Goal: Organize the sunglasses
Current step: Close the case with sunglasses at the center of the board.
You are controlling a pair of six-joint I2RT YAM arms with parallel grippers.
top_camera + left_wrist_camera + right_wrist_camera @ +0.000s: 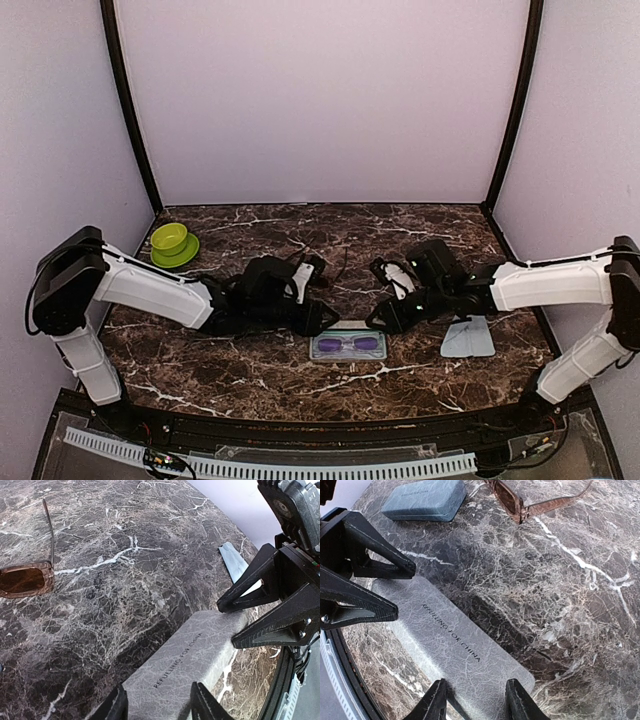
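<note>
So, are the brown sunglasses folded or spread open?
Spread, at least on one side: the brown sunglasses show one temple standing straight out, not tucked in.

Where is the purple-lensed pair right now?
Top view, front centre: the purple-lensed pair lies on a pale rectangle, left of the light-blue cloth.

Purple-tinted pair (349,344): pale thin frame, laid flat on a pale rectangle, mid-tabletop toward the near edge. Reddish-brown pair (25,579): translucent brown frame, temple unfolded, rested on the bare tabletop.
</note>
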